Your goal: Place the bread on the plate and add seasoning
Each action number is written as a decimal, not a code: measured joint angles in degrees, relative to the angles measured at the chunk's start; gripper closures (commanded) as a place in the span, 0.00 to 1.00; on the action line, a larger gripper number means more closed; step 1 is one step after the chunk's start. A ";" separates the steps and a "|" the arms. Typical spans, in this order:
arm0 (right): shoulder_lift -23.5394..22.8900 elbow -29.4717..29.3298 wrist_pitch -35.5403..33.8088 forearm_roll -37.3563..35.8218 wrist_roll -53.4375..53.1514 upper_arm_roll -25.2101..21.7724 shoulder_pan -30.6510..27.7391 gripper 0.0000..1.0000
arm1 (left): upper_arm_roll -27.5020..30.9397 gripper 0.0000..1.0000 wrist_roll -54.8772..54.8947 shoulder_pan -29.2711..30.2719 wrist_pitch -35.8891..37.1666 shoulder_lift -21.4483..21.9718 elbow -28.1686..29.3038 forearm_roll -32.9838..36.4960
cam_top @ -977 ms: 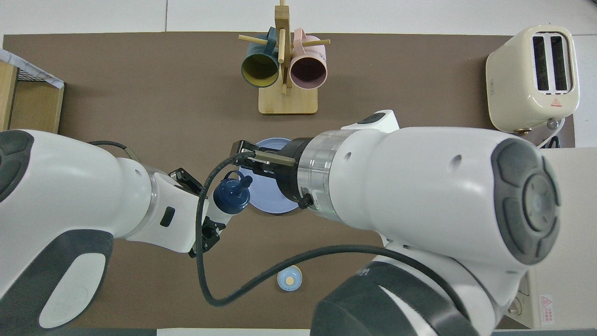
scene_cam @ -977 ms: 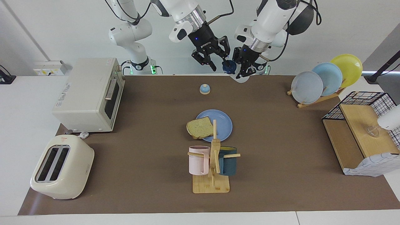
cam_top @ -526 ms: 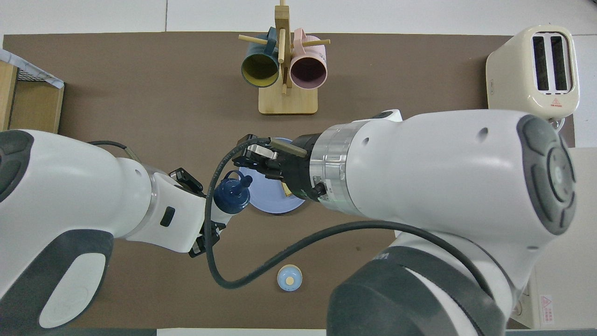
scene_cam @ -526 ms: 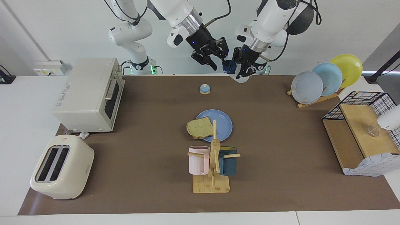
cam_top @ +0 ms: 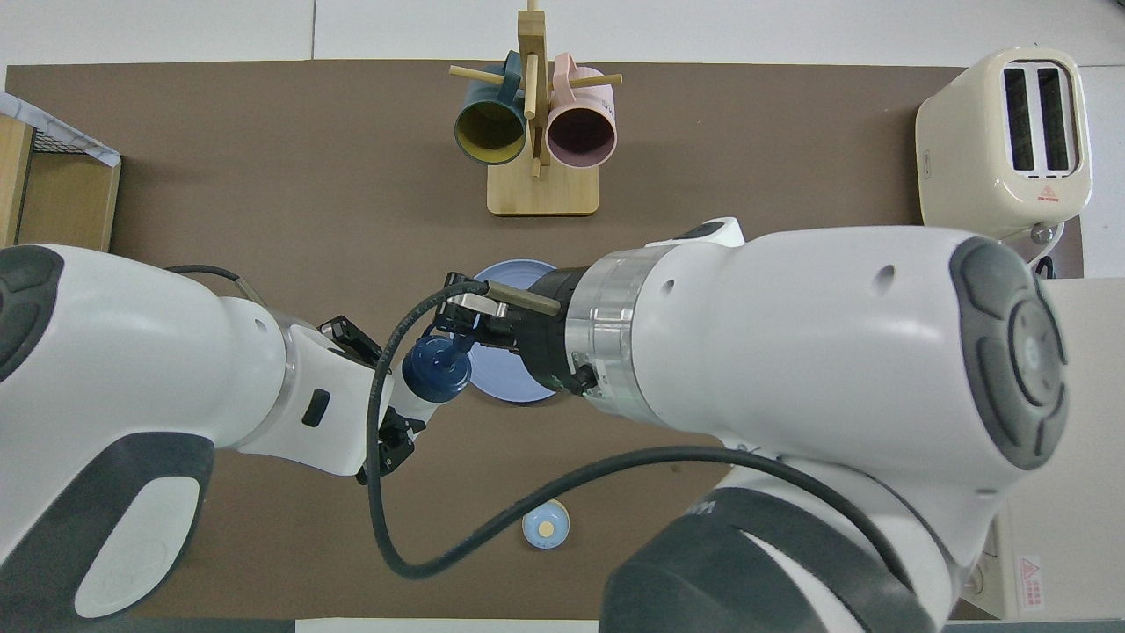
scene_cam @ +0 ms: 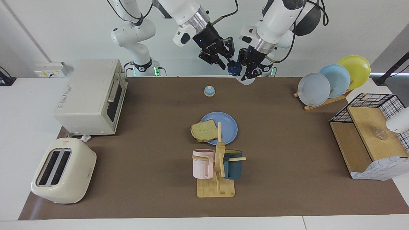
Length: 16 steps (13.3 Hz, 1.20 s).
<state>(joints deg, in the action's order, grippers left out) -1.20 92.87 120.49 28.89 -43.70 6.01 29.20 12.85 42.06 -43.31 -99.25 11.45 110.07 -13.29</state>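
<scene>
Bread [scene_cam: 204,130], one squarish slice of pale greenish-tan speckled toast with a brown crust, lies flat on the round periwinkle-blue plate [scene_cam: 228,127], at the plate's edge toward the right arm's end of the table, with one corner hanging over the rim. We see the plate in the middle of the brown table mat [scene_cam: 287,179]; from overhead most of it is covered by the arms.

Our left gripper [scene_cam: 247,68] is closed on the seasoning [scene_cam: 235,68], a small translucent white plastic squeeze bottle with a dark navy-blue cap (its tethered lid shows in the overhead view), held up in the air over the middle of the mat. Our right gripper [scene_cam: 223,62] is at the cap, its fingertips just beside or touching it; its fingers stand partly open and are closing, but we cannot tell whether they grip anything.

A small blue domed bell [scene_cam: 209,91] sits on the mat nearer to the robots than the plate. A wooden mug tree [scene_cam: 219,166] with a pink mug [scene_cam: 203,163] and a dark teal mug [scene_cam: 233,164] stands farther from the robots than the plate, and its post hides part of the plate in the facing view. A cream toaster [scene_cam: 64,175] and a white toaster oven [scene_cam: 91,97] stand toward the right arm's end; a wooden rack of upright plates [scene_cam: 332,80] and a wire basket [scene_cam: 370,127] toward the left arm's end.
</scene>
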 measured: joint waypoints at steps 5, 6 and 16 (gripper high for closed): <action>0.01 0.00 -0.01 -1.70 0.04 0.06 0.66 0.74 | 0.00 0.81 -0.01 0.00 -0.12 0.00 0.00 0.00; 0.01 0.01 -0.01 -1.73 0.07 0.06 0.66 0.78 | 0.00 0.81 -0.01 0.00 -0.12 0.00 0.00 0.00; 0.05 0.01 -0.10 -1.82 0.18 -0.03 0.56 1.00 | 0.13 0.81 -0.10 0.06 -0.32 0.05 0.09 0.01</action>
<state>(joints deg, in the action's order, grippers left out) -1.15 92.89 120.39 27.07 -43.52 5.99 29.76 12.98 41.96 -43.25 -99.57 11.49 110.16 -13.28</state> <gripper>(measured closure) 0.881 0.599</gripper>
